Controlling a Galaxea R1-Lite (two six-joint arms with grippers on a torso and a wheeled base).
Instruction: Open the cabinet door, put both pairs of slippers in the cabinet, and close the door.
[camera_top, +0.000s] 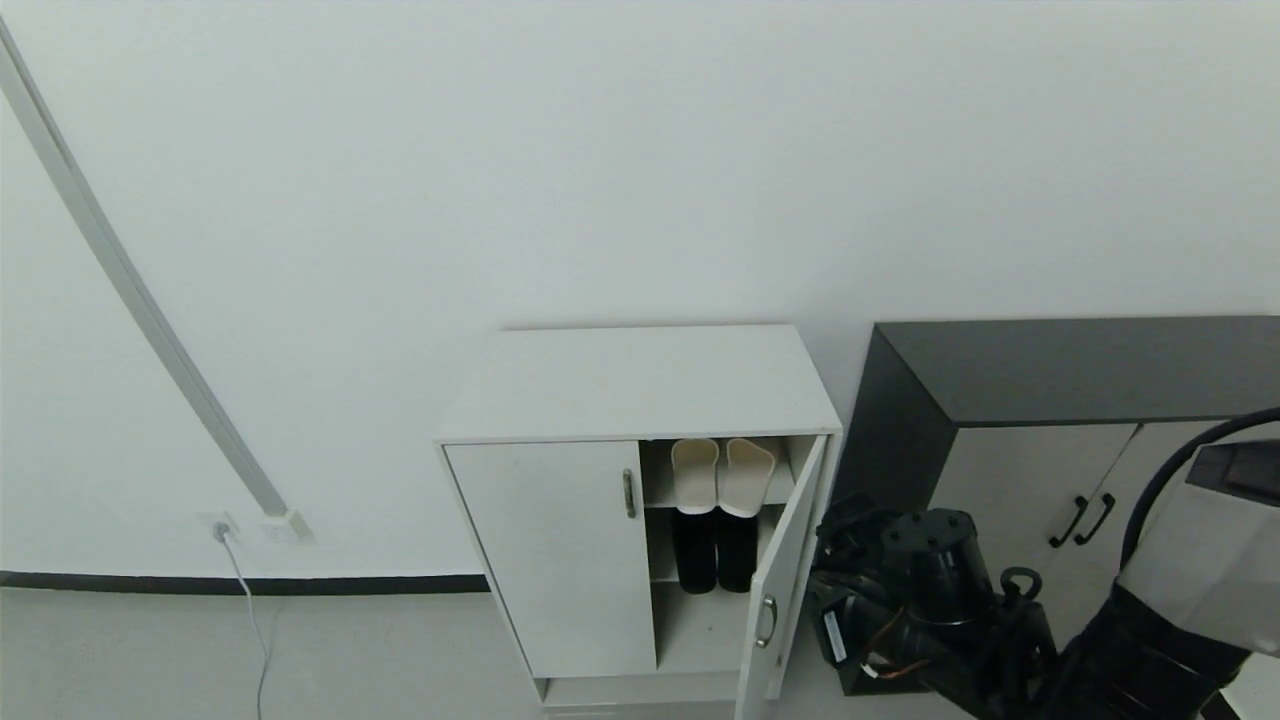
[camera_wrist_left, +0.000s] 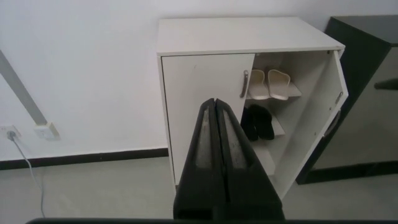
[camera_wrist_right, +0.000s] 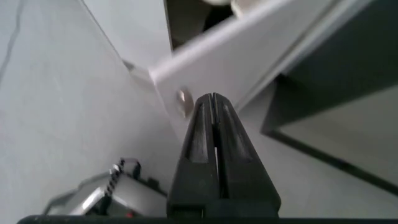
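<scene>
The white cabinet (camera_top: 640, 385) stands against the wall with its right door (camera_top: 790, 570) swung open and its left door shut. Both pairs are stowed: the cream slippers (camera_top: 722, 475) on the upper shelf, the black slippers (camera_top: 714, 550) on the shelf below. Judged outstanding: closing the door only. The right gripper (camera_wrist_right: 214, 99), jaws closed on nothing, sits just beside the door's handle (camera_wrist_right: 181, 96). The left gripper (camera_wrist_left: 215, 104), jaws likewise closed and empty, is held well back, facing the cabinet front.
</scene>
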